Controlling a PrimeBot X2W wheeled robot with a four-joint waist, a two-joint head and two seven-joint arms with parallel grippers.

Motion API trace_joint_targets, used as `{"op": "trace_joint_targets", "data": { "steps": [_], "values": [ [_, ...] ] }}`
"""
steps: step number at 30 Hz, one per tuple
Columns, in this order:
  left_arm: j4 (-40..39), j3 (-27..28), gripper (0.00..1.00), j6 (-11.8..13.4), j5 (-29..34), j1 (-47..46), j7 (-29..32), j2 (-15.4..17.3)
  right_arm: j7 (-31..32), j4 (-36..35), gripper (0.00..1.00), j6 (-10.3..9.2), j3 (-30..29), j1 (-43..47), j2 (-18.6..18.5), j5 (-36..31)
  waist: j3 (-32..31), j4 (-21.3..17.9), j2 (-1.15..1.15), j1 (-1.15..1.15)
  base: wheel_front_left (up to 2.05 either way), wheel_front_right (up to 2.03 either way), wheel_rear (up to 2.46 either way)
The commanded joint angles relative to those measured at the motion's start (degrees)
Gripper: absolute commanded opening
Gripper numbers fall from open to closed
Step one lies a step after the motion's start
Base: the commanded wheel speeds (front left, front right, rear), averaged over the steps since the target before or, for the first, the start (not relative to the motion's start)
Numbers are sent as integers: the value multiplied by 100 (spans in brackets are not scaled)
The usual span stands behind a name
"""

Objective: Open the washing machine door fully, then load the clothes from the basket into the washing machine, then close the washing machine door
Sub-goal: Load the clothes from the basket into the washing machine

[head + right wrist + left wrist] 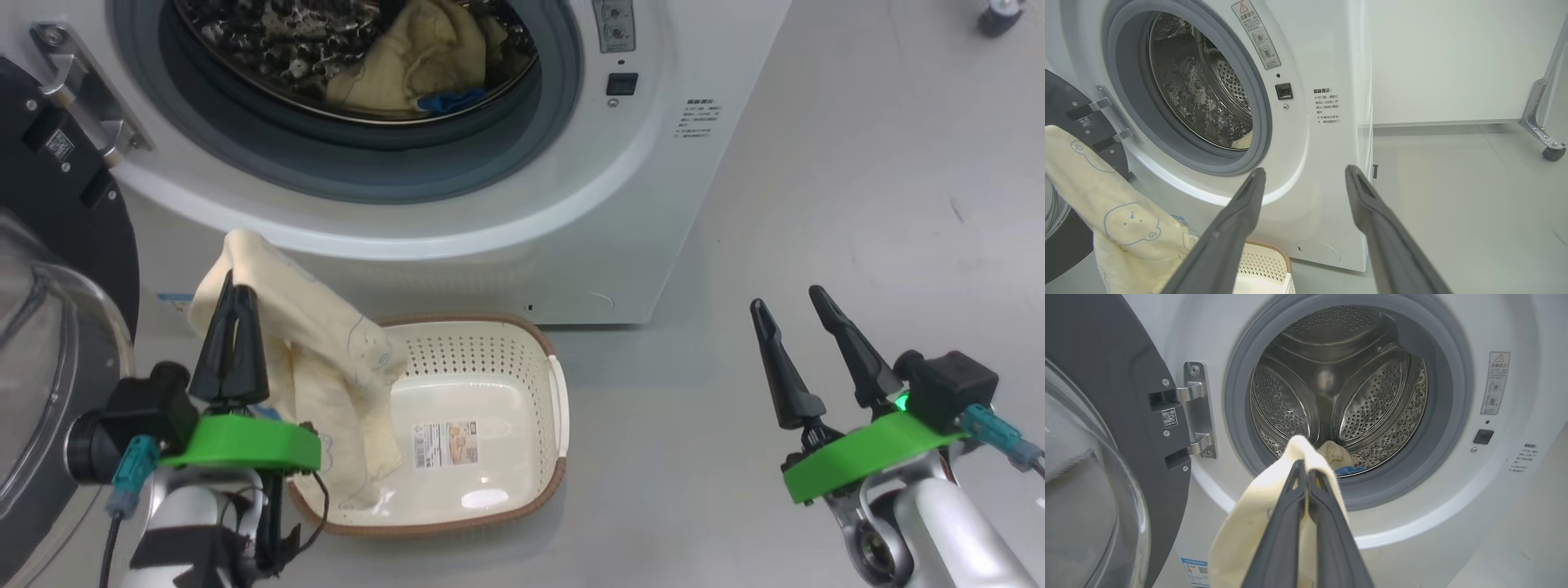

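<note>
Grey floor (816, 204) all round, pale wall (1453, 61) behind on R wrist cam, caster wheel (1553, 153) of some frame far R. Washing machine (620, 204) dead ahead, white front loader. Washing machine door (57, 204) swung wide to my left: black rim + glass bowl at left edge of head cam, hinge (82, 90) exposed. Grey gasket (343, 175) and steel drum (1372, 396) open to view.

Loaded clothes (416, 57) lie at drum bottom, pale yellow, blue patch (445, 102) at the front edge, just behind the gasket.

L gripper (234, 294): fingers pressed together, pinching a yellow garment (326, 359) at its top fold. Cloth w/ bear outlines drapes over the tips and hangs down. Lower end is inside the basket (490, 359), left side; can't tell if it rests on the bottom. I see the gripper in front of the machine, outside the drum, below the door opening. L wrist cam looks straight into the drum mouth, cloth folded over the fingertips.

Basket sits on floor just in front of the machine, under the opening; can't tell if it touches the front panel. Cream, brown rim, white handle (560, 400) on R side, label sticker (445, 443) on its bottom.

R gripper (785, 297): fingers spread wide, nothing between them. Hangs over bare floor well right of the basket, past the machine's front R corner. On R wrist cam the fingers frame the machine's lower R corner, w/ garment + basket rim at lower left.
</note>
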Motion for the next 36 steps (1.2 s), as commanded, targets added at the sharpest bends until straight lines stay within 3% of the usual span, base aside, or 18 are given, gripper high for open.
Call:
{"op": "trace_joint_targets", "data": {
  "steps": [1,16,36],
  "values": [
    [-263,236,0,46,90,-44,-63,185,-38,-175,100,-16,48,2,-96,-16,-117,-25,-1,1,0,0,0],
    [-692,403,0,370,120,1035,-15,381,-38,-248,100,-16,-142,620,-140,-15,-793,-90,-1,1,0,0,0],
    [-856,355,0,467,-40,1346,19,338,-38,-301,100,-16,-150,671,-148,2,-593,-90,-1,1,0,0,0]
  ]
}}
